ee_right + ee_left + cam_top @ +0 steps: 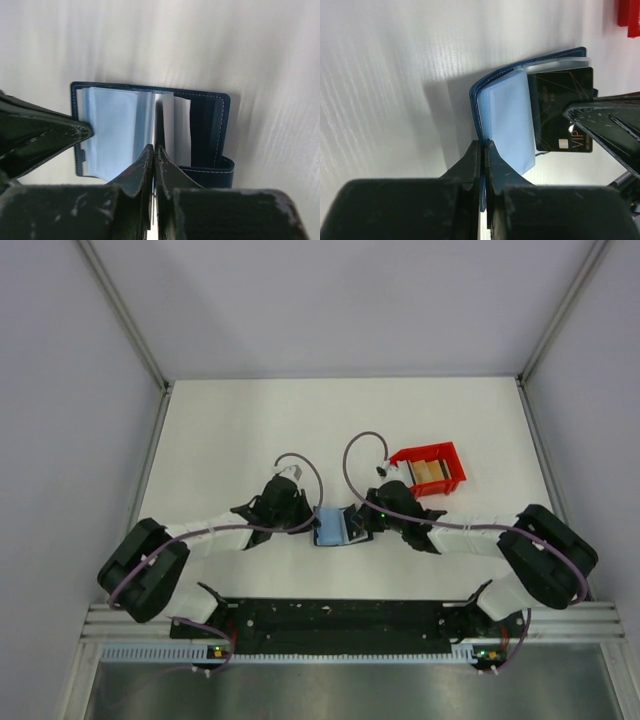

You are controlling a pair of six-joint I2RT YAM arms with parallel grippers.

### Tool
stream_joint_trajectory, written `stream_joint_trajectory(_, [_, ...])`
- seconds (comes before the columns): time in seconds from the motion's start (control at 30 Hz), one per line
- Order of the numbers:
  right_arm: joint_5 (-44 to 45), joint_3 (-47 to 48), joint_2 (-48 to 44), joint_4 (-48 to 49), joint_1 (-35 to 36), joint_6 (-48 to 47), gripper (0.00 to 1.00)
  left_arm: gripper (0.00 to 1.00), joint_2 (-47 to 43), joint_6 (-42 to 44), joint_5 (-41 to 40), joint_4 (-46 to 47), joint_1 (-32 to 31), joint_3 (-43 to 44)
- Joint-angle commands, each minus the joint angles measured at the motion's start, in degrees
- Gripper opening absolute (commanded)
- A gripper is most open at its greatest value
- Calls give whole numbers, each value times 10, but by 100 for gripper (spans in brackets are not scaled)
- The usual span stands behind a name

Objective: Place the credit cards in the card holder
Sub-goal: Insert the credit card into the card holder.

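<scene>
Open blue card holder (330,527) at center frame on a white table (230,440). The left fingers (306,521) meet its left edge, the right fingers (361,525) its right. Just upper right, a red bin (453,461) holds tan cards (428,473).

Stitched card holder (206,120), clear plastic sleeves (510,120), glossy black credit card (560,107), matt table (380,100)

One card holder (331,527). One dark card (560,100). One red bin (452,455), at 2 o'clock from the holder; tan cards (428,473) inside, count indeterminate. Two grippers: left gripper (484,145), right gripper (153,147).
</scene>
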Motion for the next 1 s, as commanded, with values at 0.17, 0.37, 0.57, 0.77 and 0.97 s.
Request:
stream_joint_trajectory(0.17, [-102,-88,41,255,-21,99,0,0,45,16,-40,32,-2,-22])
stream_joint_trajectory(0.37, [-112,-109,51,317,-28,115,0,18,57,9,-58,19,-2,-21])
stream_joint_trajectory(0.57, [-103,-104,19,296,-30,101,0,18,54,9,-84,-3,-2,-16])
stream_joint_trajectory(0.77, [-88,-93,-6,251,-31,84,0,36,51,7,-93,-14,-1,-11])
stream_joint_trajectory(0.97, [-89,-88,10,248,-31,92,0,35,43,0,-80,-1,-1,-17])
